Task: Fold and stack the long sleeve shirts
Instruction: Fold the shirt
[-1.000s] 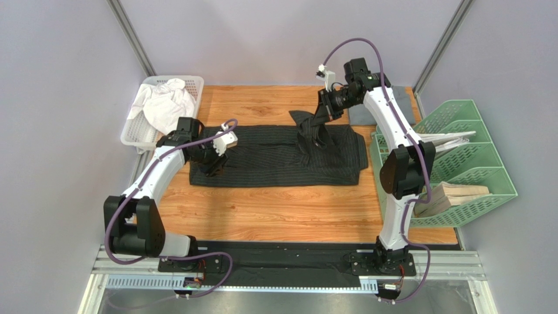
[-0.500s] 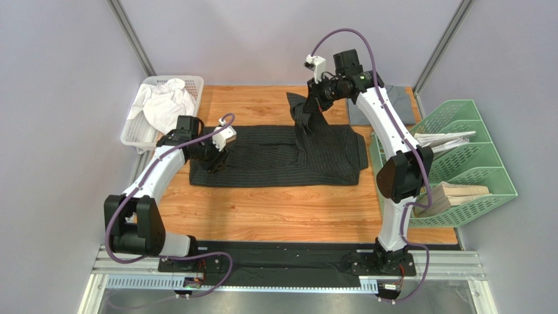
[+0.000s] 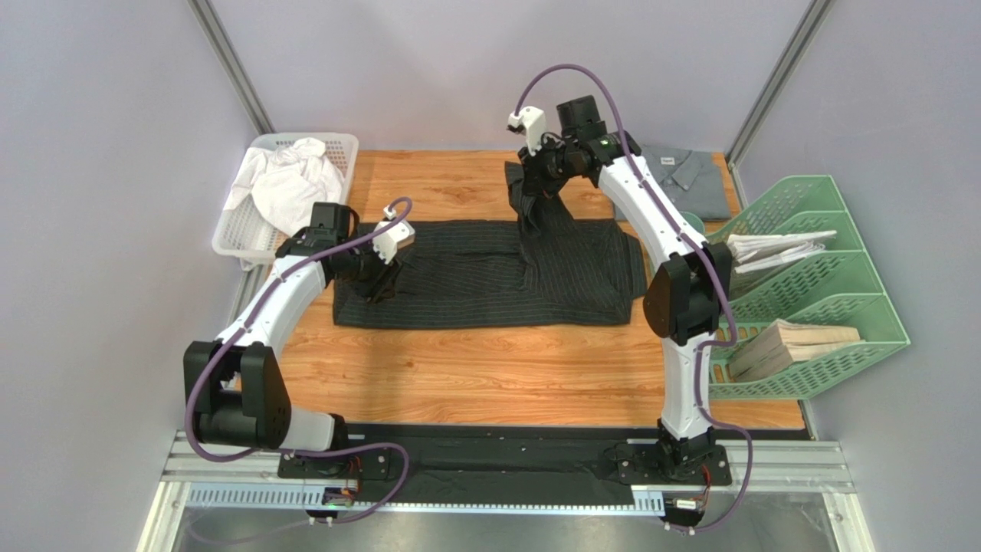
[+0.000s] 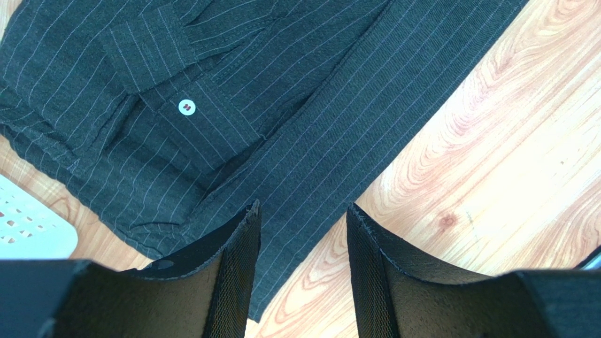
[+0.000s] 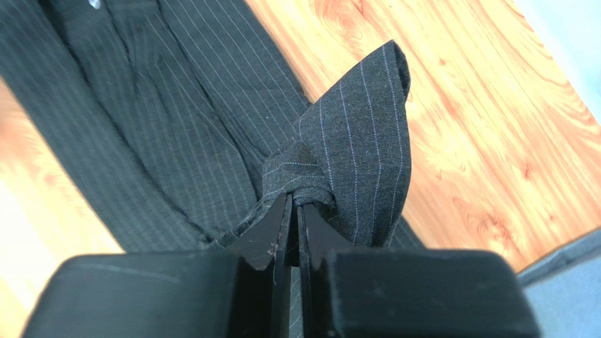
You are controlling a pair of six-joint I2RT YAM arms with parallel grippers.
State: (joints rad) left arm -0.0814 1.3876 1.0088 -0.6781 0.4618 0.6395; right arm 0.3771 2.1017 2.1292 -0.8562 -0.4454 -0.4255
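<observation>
Right now the right gripper (image 5: 297, 205) is clamping a bunched fold of the black pinstriped shirt (image 3: 461, 278) and holding it up near the far edge, while the rest is lying flat on the table (image 3: 461, 374). The left gripper (image 4: 302, 224) is hovering with its jaws apart over the shirt's left end. I judge it should be pinning that end down while the fold is carried across low and slowly, so the body is not dragged.

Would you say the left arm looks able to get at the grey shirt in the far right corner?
Probably not. The grey shirt lies far across from the left gripper, which is open over the black shirt's left end, and the right gripper, pinching that shirt's cloth, stands between.
</observation>
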